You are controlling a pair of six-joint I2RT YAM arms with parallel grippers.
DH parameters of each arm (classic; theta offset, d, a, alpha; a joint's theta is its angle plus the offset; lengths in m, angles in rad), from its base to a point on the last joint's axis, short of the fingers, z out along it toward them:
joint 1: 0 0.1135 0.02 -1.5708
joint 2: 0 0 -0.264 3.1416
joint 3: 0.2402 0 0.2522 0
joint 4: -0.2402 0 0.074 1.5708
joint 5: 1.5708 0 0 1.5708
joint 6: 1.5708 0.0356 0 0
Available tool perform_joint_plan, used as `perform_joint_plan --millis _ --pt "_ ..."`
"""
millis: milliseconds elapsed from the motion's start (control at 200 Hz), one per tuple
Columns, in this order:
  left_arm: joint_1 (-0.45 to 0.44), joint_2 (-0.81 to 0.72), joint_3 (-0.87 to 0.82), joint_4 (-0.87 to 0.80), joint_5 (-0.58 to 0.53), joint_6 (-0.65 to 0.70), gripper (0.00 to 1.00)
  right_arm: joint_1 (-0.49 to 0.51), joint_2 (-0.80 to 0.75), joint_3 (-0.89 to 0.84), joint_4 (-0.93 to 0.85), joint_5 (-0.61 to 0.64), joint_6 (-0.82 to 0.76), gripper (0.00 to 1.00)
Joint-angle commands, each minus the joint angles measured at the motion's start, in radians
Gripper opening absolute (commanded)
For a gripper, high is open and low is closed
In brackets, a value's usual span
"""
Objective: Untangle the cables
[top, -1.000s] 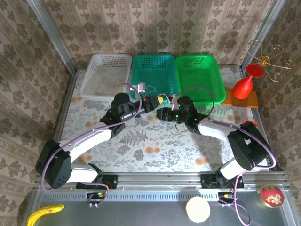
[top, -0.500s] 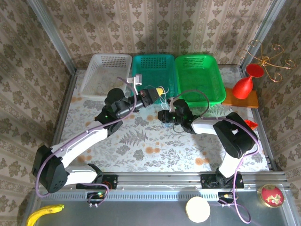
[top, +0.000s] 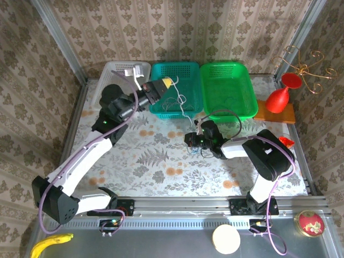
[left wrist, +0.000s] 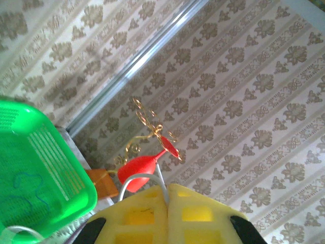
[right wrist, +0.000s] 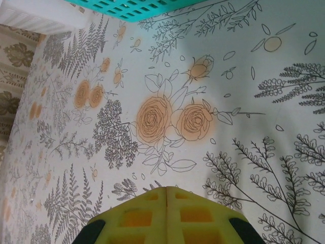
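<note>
Floral tablecloth [top: 161, 166], damask wallpaper [top: 188, 27], left pincer [top: 165, 83] pinching whitish cables [top: 180, 103], right pincer [top: 189, 141] closed

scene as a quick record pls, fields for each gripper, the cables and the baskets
left gripper: up over the teal plastic basket, shut on a thin whitish cable
thin whitish cable: hangs from the left gripper down toward the right gripper
right gripper: low on the floral tablecloth, shut; whether it pinches a cable cannot be told
other cables: small bunch of cables on the cloth beside the right gripper
baskets: white plastic basket, the teal one, green plastic basket, in a row at the far edge
</note>
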Motion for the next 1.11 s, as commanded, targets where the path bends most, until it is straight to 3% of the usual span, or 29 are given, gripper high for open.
perform_joint_plan --millis 0,290,570,705,805,1100 --pt "0.055 -0.045 0.093 -0.057 0.043 0.064 0.00 0.000 -0.007 -0.022 0.033 0.015 0.008 0.00" --pt "0.208 -0.023 0.221 -0.080 0.076 0.055 0.00 0.000 -0.010 -0.049 0.048 0.014 0.016 0.00" --pt "0.235 0.047 0.357 -0.106 0.091 0.061 0.00 0.002 0.004 -0.057 0.057 0.006 0.020 0.00" --pt "0.235 0.084 0.422 -0.111 0.083 0.064 0.00 0.004 0.008 -0.075 0.070 0.015 0.029 0.21" --pt "0.236 0.122 0.486 -0.123 0.082 0.070 0.00 0.005 0.015 -0.097 0.090 0.027 0.039 0.28" --pt "0.247 0.225 0.649 -0.170 0.077 0.078 0.00 0.007 0.058 -0.136 0.157 0.046 0.080 0.25"
